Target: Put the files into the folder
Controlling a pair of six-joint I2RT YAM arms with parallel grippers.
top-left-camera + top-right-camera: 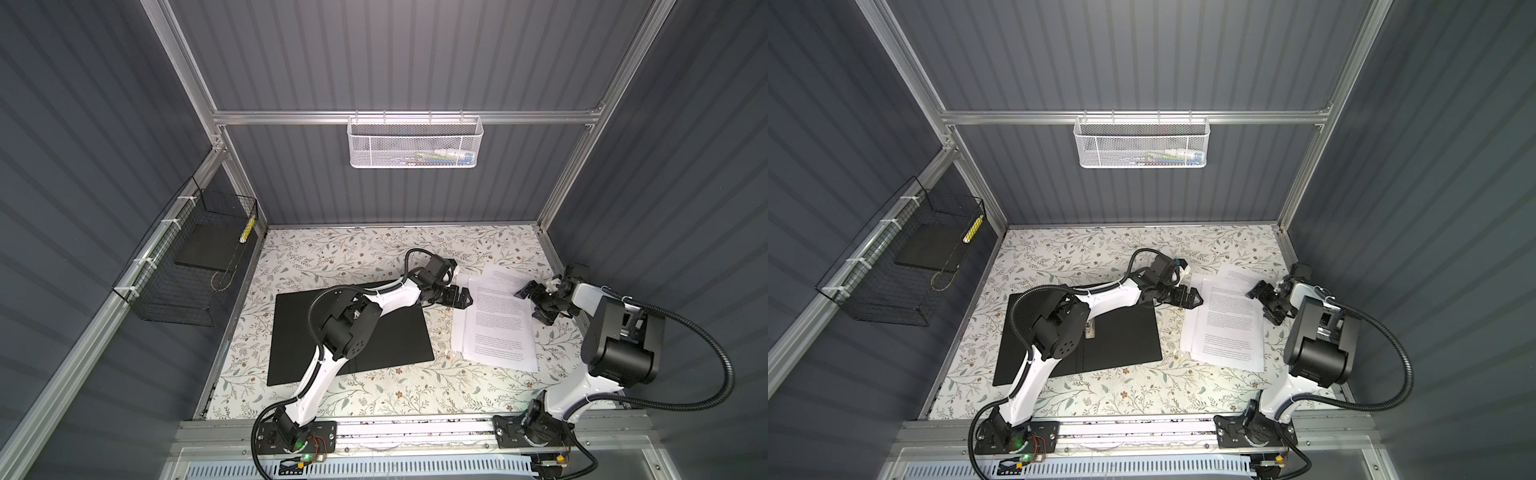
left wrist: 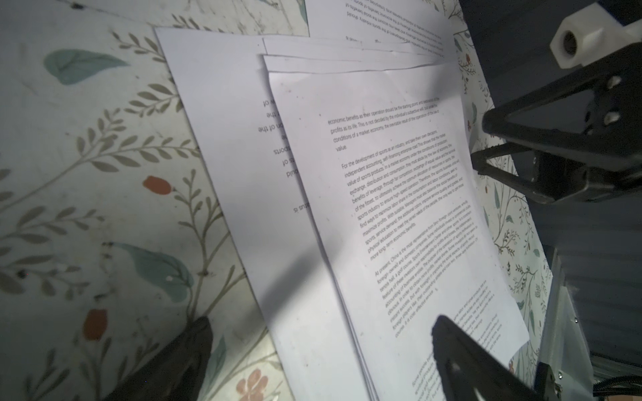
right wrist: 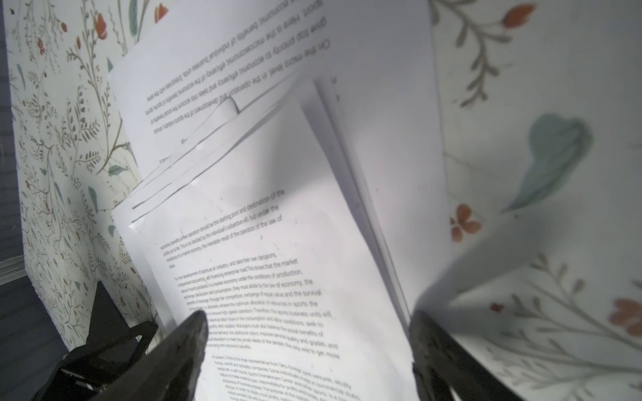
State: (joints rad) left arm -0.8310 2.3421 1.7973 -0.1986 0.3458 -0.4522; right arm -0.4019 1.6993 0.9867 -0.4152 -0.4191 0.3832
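The folder (image 1: 395, 340) (image 1: 1125, 336) lies open and flat on the left half of the table, black inside up, partly under the left arm; its metal clip (image 1: 1090, 328) shows in a top view. The files (image 1: 498, 324) (image 1: 1229, 328) (image 2: 382, 208) (image 3: 278, 243), a loosely fanned stack of printed white sheets, lie to its right. My left gripper (image 1: 469, 297) (image 1: 1196, 298) (image 2: 323, 323) hangs open at the stack's left edge, one finger over the paper and one over the tablecloth. My right gripper (image 1: 527, 305) (image 1: 1258, 306) (image 3: 309, 317) stands open at the stack's right edge. Neither holds anything.
A black wire basket (image 1: 183, 291) with a black slab (image 1: 203, 249) in it hangs on the left wall. On the back rail hangs a white mesh basket (image 1: 415, 143). Aluminium frame posts bound the flowered tabletop (image 1: 332, 257).
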